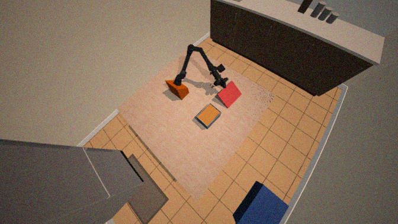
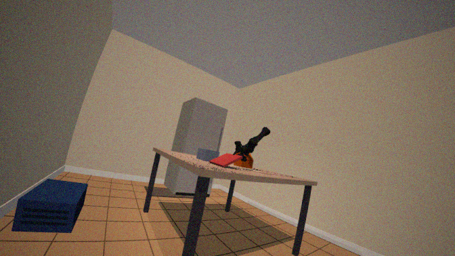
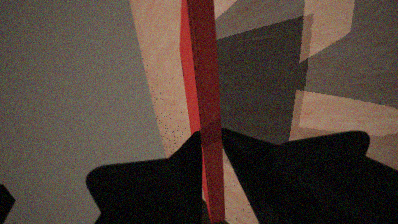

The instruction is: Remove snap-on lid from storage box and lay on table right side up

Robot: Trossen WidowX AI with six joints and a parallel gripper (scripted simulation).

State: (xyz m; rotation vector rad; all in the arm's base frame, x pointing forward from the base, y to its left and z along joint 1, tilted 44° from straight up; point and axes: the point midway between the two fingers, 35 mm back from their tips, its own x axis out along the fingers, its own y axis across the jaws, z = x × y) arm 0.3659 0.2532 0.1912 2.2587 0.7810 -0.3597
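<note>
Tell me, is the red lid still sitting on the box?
No, the red lid is held by the gripper, apart from the open box.

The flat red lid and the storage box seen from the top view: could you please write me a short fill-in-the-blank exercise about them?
1. The black gripper is shut on one edge of the flat ____ lid.
2. The blue-walled storage box stands uncovered, and its inside looks ____.
3. The arm is mounted on an ____ wedge-shaped base.
4. Box and lid are both over the pale wooden ____.

Missing words: red; orange; orange; table
</note>
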